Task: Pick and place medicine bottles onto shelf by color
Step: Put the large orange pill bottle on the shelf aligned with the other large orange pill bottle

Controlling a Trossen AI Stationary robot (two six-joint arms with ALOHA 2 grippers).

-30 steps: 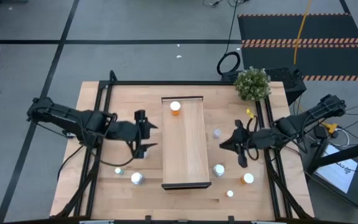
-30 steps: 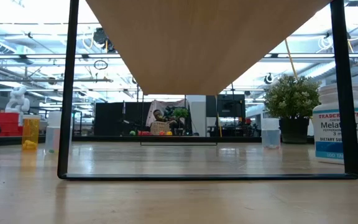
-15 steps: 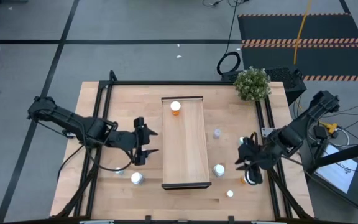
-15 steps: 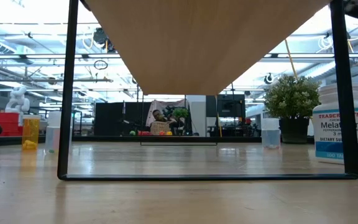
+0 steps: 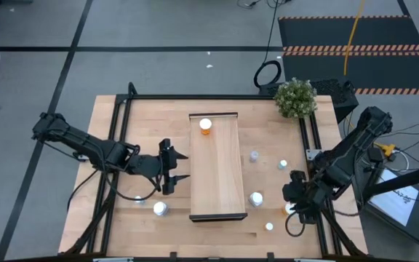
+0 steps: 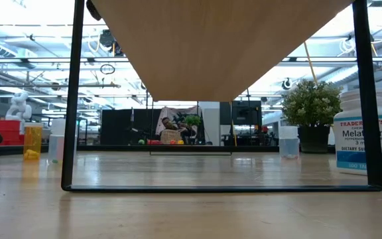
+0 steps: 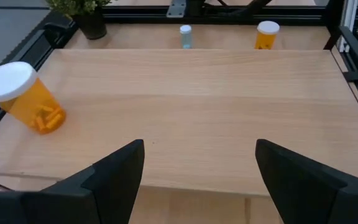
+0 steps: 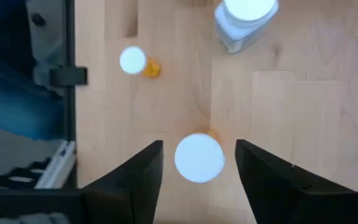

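Hovering right hand, orange bottle seemingly between fingers

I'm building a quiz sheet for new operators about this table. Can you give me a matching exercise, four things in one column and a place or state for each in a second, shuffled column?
Things:
1. orange bottle with white cap
2. small green potted plant
3. left pincer
4. right pincer

Places or states:
A. open, directly above an orange white-capped bottle on the table
B. far right corner of the table
C. on the far end of the long light-wood shelf
D. open, beside the shelf's left edge, holding nothing

Pairs: 1-C, 2-B, 3-D, 4-A
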